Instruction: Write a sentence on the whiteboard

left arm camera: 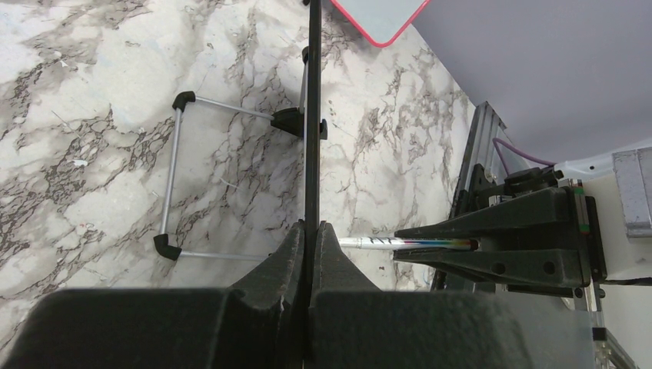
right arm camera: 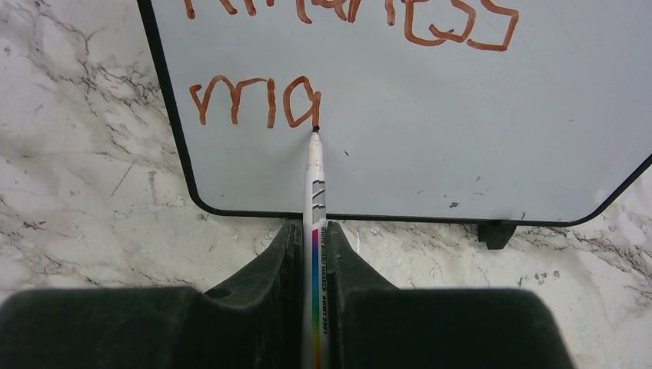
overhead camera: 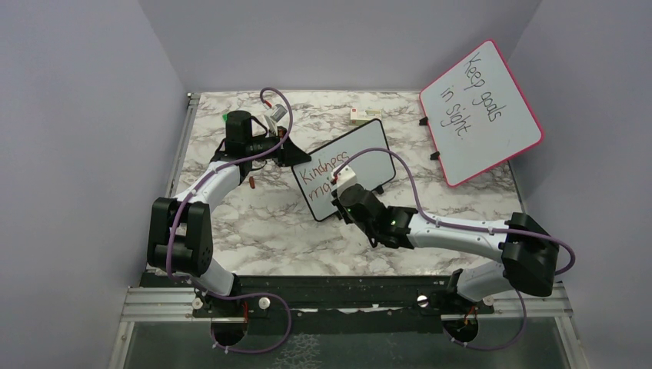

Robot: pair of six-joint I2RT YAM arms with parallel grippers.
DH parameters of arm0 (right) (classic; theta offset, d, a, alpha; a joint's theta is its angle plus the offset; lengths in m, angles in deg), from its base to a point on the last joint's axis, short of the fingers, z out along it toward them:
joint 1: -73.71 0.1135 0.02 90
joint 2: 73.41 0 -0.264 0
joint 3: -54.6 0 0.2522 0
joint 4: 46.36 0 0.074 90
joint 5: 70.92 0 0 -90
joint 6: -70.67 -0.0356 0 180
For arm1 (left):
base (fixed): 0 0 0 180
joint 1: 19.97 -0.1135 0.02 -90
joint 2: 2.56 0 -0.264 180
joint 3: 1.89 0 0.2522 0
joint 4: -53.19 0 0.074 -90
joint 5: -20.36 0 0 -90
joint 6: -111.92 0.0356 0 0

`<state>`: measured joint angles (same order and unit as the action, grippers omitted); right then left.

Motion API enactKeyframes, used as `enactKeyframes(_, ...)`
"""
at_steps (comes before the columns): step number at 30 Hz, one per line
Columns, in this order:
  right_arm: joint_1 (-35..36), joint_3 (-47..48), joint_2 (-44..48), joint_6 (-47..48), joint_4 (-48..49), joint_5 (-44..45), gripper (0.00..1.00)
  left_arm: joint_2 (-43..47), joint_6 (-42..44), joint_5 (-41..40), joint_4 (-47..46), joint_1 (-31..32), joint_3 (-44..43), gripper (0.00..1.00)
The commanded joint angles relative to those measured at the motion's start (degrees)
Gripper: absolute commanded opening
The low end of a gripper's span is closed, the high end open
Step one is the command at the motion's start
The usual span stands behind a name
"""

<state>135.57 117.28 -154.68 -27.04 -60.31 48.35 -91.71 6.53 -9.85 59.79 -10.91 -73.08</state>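
The small black-framed whiteboard (overhead camera: pixel 361 150) stands tilted on the marble table. My left gripper (overhead camera: pixel 296 156) is shut on its left edge. In the left wrist view the frame (left arm camera: pixel 311 115) runs edge-on between my left gripper's (left arm camera: pixel 311 232) closed jaws. My right gripper (right arm camera: pixel 314 234) is shut on a white marker (right arm camera: pixel 315 192) with a rainbow stripe. Its tip touches the whiteboard (right arm camera: pixel 461 131) at the foot of the last letter. The sentence (right arm camera: pixel 254 100) in red-brown reads "Kindness" on the first line and "ma" below. From above, my right gripper (overhead camera: pixel 342 196) sits at the board's lower left.
A larger pink-framed board (overhead camera: pixel 480 111) reading "Keep goals in sight" leans at the back right. A small box (overhead camera: pixel 365 117) lies behind the whiteboard. A red-brown cap (overhead camera: pixel 252 183) rests by the left arm. The board's wire stand (left arm camera: pixel 173 177) and foot (right arm camera: pixel 496 233) sit on the table.
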Motion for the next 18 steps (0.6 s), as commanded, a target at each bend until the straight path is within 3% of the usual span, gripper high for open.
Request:
enactKeyframes(1,-0.4,-1.6,0.8,-0.9,-1.5,1.7,0.01,0.1,0.7,-1.4,4.0,0.1,0.2,0.00)
enactKeyframes(18,-0.5,-2.8,6.5,0.5,4.2,0.5,0.01,0.0,0.7,-1.6,4.0,0.0,0.2,0.00)
